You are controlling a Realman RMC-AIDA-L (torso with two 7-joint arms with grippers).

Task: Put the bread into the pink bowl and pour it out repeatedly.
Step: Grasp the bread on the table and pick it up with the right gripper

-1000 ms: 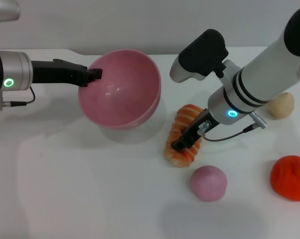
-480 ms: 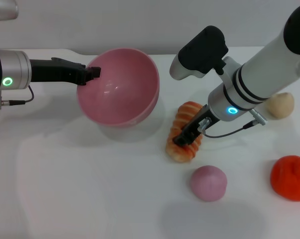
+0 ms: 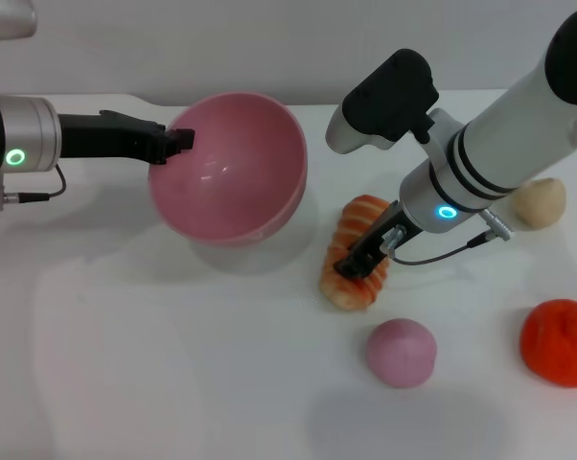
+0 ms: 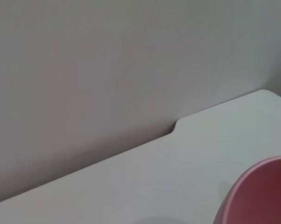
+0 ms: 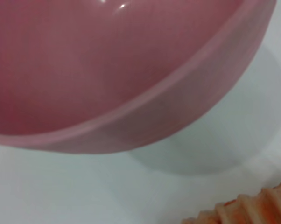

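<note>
The pink bowl hangs tilted above the white table, its opening facing the camera and nothing inside. My left gripper is shut on its left rim. The bowl's edge shows in the left wrist view, and it fills most of the right wrist view. The bread, an orange and cream ridged loaf, lies just right of the bowl. My right gripper reaches down over the loaf's middle and is closing on it. One end of the bread shows in the right wrist view.
A pink ball sits in front of the bread. A beige lump lies behind the right arm, and an orange-red lumpy item is at the right edge. The table's back edge runs along the wall.
The bread and my right gripper have shifted slightly away from the front. The bowl has stayed still in the left gripper.
</note>
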